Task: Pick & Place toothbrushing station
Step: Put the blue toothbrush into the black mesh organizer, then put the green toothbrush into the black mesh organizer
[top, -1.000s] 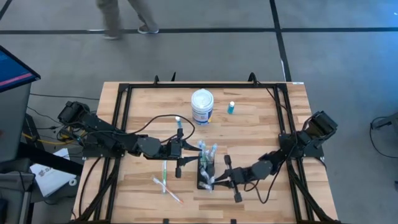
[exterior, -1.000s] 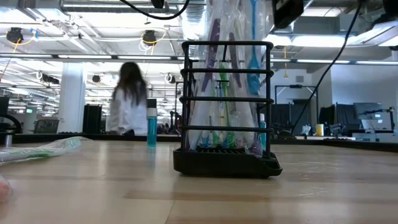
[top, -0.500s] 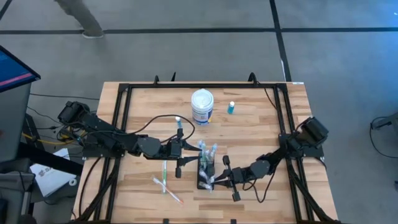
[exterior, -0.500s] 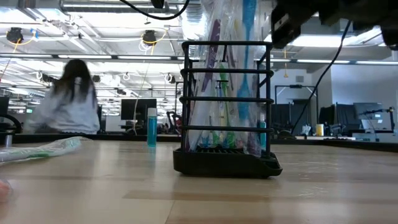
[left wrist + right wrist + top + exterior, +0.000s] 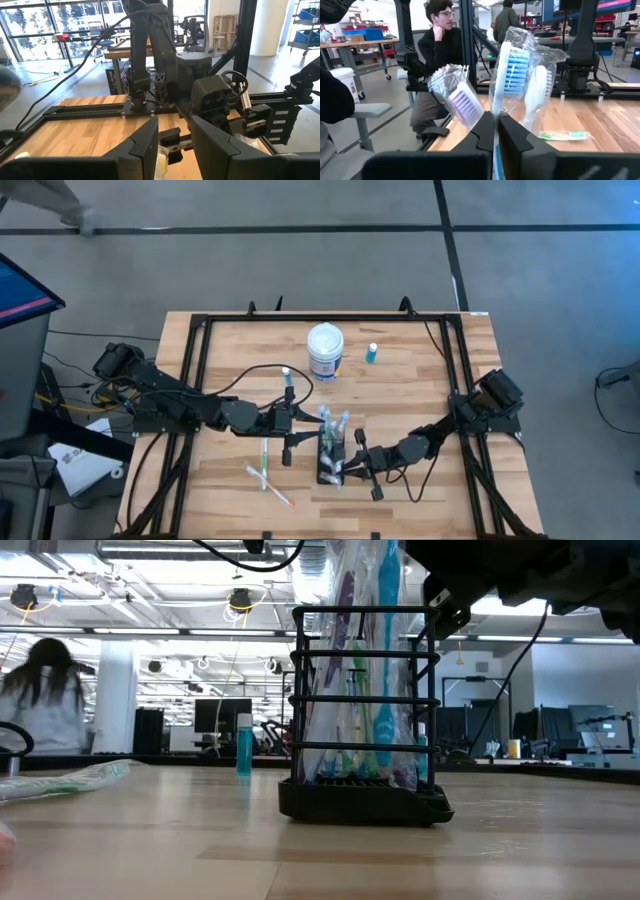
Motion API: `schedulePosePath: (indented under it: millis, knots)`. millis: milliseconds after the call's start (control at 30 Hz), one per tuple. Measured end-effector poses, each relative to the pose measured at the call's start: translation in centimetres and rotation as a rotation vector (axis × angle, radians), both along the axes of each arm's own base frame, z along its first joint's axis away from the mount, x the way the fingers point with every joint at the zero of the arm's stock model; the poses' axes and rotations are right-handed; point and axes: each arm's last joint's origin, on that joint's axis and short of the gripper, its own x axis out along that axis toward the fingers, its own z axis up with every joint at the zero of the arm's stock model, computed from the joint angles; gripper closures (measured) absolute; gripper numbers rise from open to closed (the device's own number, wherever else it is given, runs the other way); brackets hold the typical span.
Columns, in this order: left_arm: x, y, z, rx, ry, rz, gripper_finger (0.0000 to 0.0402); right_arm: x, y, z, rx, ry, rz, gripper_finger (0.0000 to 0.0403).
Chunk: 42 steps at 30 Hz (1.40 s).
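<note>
The right end effector (image 5: 352,467) sits just beside the right side of the toothbrushing station (image 5: 331,452), its fingers (image 5: 487,131) pressed together on the plastic wrapper of a blue-bristled toothbrush (image 5: 512,70) that stands in the rack. The left end effector (image 5: 297,428) hangs just left of the station with its fingers (image 5: 145,145) parted and nothing between them. The station, a black slotted rack (image 5: 365,710), stands upright on the wooden surface (image 5: 400,395) near its front middle, packed with wrapped toothbrushes whose heads rise above its top bar. To its left, a wrapped green toothbrush (image 5: 265,457) and one more wrapped brush (image 5: 268,484) lie flat on the surface. Farther back stand a white round tub with a blue label (image 5: 325,352) and a small blue bottle (image 5: 372,353), well apart from the rack. Beyond the surface, a seated person (image 5: 437,65) in dark clothes shows in the right wrist view.
</note>
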Motion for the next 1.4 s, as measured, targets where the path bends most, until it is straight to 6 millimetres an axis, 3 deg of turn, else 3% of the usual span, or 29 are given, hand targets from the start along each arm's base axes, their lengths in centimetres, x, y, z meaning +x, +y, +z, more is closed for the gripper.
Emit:
schedulePosePath:
  millis: [567,967,1133,1400]
  knots:
    - [0.0,0.0,0.0,0.001,0.003,0.000,0.0294,0.0,0.1,0.0,0.008,0.000,0.003,0.0328]
    - [0.0,0.0,-0.1,0.002,0.005,0.000,0.0294,-0.1,0.0,0.2,-0.008,0.012,0.015,0.0236]
    - [0.0,0.0,-0.1,0.002,0.006,0.000,0.0294,-0.4,0.1,1.5,-0.030,-0.002,0.016,0.0233]
    - [0.0,0.0,-0.3,0.012,0.029,0.000,0.0294,-1.6,-0.6,3.3,-0.087,0.147,-0.019,0.0263]
